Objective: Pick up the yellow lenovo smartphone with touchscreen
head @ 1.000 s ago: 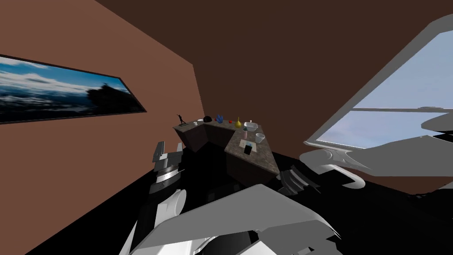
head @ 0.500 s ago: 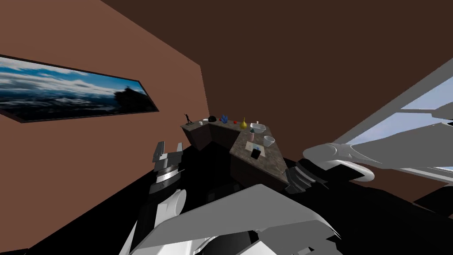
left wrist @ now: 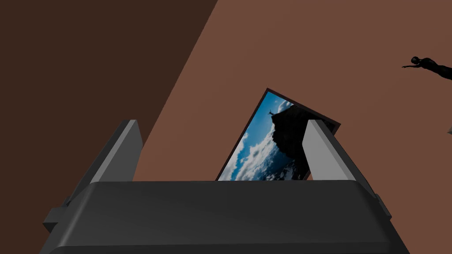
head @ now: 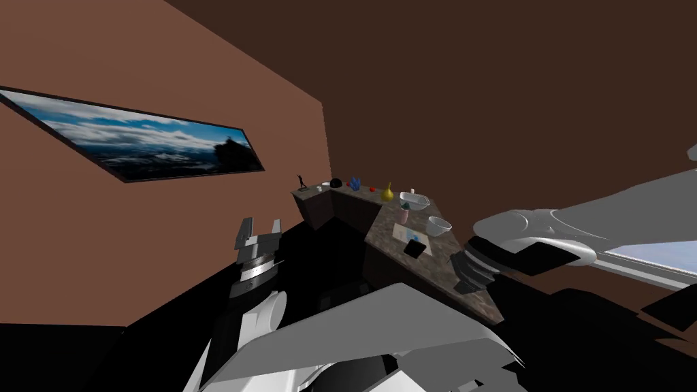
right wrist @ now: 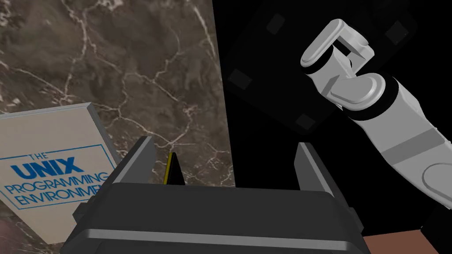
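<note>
Yellow-edged smartphone (right wrist: 170, 169): it is seen in the right wrist view as a thin dark wedge with a yellow edge, between the fingers and close to the one on the book's side. In the head view it is a dark slab on the marble counter, touching the near end of the book. Whether it lies flat or is propped cannot be told.
Right gripper (right wrist: 225, 143): the jaws are held wide and nothing is gripped. It is poised above the smartphone, over the counter's near edge.
Change: the whole head view has shifted over the last second, so the base is judged to have been driven closer. The counter is now shown nearer, and the right arm has been brought in over its near end.
Meaning for the task: the approach is judged nearly done. The smartphone is not yet grasped, so a descent and a closing across its thin sides are still called for.
Book (right wrist: 48, 167): a pale cover printed "The UNIX Programming Environment" is seen just beside the smartphone.
Marble counter (right wrist: 145, 66): brown stone with pale veins.
Near white bowl (head: 438, 225): nothing is seen inside it.
Far white bowl (head: 414, 200): its contents cannot be told.
Pink cup (head: 404, 216): a teal thing (head: 406, 205) is seen at its top.
Yellow vase (head: 388, 193): it is set further back, well apart from the smartphone.
Left gripper (left wrist: 223, 125): it is raised at the robot's left side, with jaws wide and nothing held.
</note>
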Controlling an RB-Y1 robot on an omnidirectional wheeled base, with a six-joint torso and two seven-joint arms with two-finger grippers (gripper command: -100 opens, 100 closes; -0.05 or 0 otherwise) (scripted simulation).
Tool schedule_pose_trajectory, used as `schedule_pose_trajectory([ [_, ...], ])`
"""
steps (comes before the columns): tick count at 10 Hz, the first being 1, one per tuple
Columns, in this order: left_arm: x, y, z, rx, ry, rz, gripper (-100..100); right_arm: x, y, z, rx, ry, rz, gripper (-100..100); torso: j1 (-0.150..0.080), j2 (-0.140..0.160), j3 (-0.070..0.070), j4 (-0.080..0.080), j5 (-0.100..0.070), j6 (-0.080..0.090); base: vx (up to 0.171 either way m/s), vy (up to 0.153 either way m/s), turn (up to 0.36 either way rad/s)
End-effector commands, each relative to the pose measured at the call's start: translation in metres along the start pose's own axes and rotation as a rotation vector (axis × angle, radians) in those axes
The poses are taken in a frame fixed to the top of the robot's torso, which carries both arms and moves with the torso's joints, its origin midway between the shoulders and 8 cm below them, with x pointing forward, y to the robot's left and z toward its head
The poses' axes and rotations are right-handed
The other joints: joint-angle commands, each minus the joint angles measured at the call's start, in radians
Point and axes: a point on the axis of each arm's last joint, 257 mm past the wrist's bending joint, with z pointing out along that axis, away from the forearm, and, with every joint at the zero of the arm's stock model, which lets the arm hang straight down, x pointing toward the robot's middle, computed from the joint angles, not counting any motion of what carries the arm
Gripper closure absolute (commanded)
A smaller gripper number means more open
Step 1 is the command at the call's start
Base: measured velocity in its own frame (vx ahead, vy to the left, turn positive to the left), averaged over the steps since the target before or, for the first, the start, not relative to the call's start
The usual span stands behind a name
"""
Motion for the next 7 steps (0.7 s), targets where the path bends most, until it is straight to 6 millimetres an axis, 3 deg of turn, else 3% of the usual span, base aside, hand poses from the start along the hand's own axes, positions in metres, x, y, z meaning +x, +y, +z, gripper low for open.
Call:
schedule_pose_trajectory([
  [1,0.000,0.000,0.000,0.000,0.000,0.000,0,0.010,-0.009,-0.014,0.028,0.035,0.000,-100,0.000,0.000,0.000,0.000,0.000,0.000,0.122,0.089,0.178],
  [5,0.000,0.000,0.000,0.000,0.000,0.000,0,0.028,-0.025,-0.046,0.083,0.112,-0.003,-100,0.000,-0.003,-0.002,-0.001,0.000,0.000,0.175,0.092,0.240],
  [6,0.000,0.000,0.000,0.000,0.000,0.000,0,0.026,-0.022,-0.042,0.076,0.100,-0.002,-100,0.002,-0.004,-0.002,-0.001,0.000,0.000,0.087,0.043,0.038],
  [7,0.000,0.000,0.000,0.000,0.000,0.000,0,0.027,-0.022,-0.043,0.077,0.102,-0.002,0,-0.002,0.002,0.001,0.000,0.000,0.001,0.017,0.008,-0.005],
])
